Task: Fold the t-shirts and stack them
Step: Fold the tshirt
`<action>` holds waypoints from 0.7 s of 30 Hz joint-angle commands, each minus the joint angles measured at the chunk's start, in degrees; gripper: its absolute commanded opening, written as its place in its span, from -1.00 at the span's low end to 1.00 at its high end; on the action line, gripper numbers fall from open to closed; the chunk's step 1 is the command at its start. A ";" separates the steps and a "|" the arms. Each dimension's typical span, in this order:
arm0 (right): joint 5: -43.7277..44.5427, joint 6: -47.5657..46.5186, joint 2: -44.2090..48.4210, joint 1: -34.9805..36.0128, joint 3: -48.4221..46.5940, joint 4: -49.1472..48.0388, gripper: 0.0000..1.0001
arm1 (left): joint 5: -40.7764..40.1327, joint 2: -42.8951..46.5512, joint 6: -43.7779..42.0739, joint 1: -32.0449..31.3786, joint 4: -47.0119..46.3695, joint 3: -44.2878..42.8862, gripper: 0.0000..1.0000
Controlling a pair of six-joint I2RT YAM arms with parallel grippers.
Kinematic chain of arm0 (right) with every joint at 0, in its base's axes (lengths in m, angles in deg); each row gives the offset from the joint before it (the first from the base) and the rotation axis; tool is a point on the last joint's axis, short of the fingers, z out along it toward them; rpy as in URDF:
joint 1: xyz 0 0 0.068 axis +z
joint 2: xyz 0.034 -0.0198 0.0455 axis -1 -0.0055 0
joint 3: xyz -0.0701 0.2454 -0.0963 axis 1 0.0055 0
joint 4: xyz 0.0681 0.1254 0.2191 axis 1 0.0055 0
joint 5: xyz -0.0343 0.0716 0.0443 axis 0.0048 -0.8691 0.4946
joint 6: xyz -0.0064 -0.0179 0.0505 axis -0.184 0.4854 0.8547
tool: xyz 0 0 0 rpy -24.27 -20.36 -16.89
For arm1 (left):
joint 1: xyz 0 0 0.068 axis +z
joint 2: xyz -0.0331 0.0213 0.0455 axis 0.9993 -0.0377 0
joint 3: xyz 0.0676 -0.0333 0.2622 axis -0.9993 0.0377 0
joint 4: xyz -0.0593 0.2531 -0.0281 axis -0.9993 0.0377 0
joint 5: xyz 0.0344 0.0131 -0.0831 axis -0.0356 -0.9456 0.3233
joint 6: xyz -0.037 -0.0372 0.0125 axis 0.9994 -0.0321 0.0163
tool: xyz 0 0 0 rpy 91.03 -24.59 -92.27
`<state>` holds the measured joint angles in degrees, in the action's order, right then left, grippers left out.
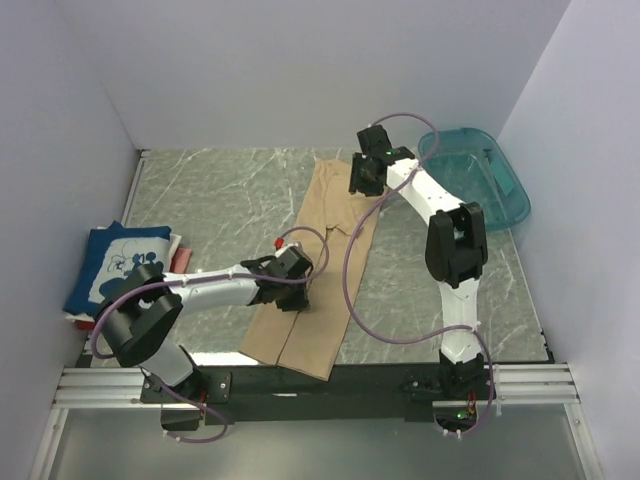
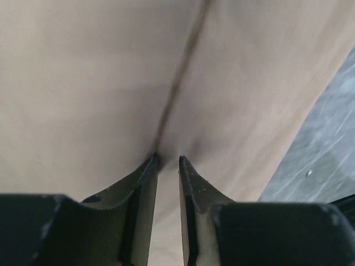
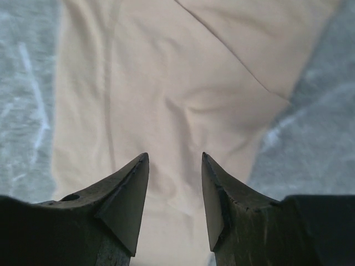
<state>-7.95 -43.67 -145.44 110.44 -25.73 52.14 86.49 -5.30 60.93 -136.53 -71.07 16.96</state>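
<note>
The tan t-shirt (image 1: 330,230) lies on the table as a long narrow strip running from the near edge to the far middle. My left gripper (image 1: 290,285) is down on its near part; in the left wrist view the jaws (image 2: 168,159) stand nearly together, pinching a crease of the tan cloth (image 2: 83,83). My right gripper (image 1: 362,180) is over the far end; in the right wrist view it (image 3: 175,156) is open, with wrinkled tan cloth (image 3: 166,72) between the fingertips. The navy printed shirt (image 1: 115,255) lies folded at the left, with a red edge (image 1: 72,318) under it.
A teal plastic tub (image 1: 515,200) stands at the far right, just behind the right arm. White walls close the table on the left, back and right. The marbled grey tabletop (image 1: 220,190) shows on both sides of the tan strip. Purple cables loop over the shirt.
</note>
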 commanded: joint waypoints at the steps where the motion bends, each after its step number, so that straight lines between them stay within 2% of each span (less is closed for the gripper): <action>1: 3.47 2.76 2.58 -1.94 5.85 -1.61 -0.01 | -5.37 -0.32 3.23 -5.26 1.26 -0.38 -0.44; 7: 3.21 4.08 1.09 -4.05 9.20 -2.13 -0.08 | -4.86 -5.95 7.29 -10.63 -0.14 -2.93 -0.45; 14: 2.42 4.17 -2.16 -6.60 8.59 -2.66 -0.11 | -3.01 -10.08 8.43 -11.34 -1.90 -7.32 -0.44; 21: 0.14 3.12 -10.24 -7.83 -3.08 1.55 -0.18 | -1.17 -14.47 6.42 -9.76 -2.42 -12.34 -0.43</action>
<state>-6.98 -39.95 -153.71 103.12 -24.22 52.53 84.76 -17.06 68.38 -147.22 -73.47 6.16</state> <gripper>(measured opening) 0.415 0.284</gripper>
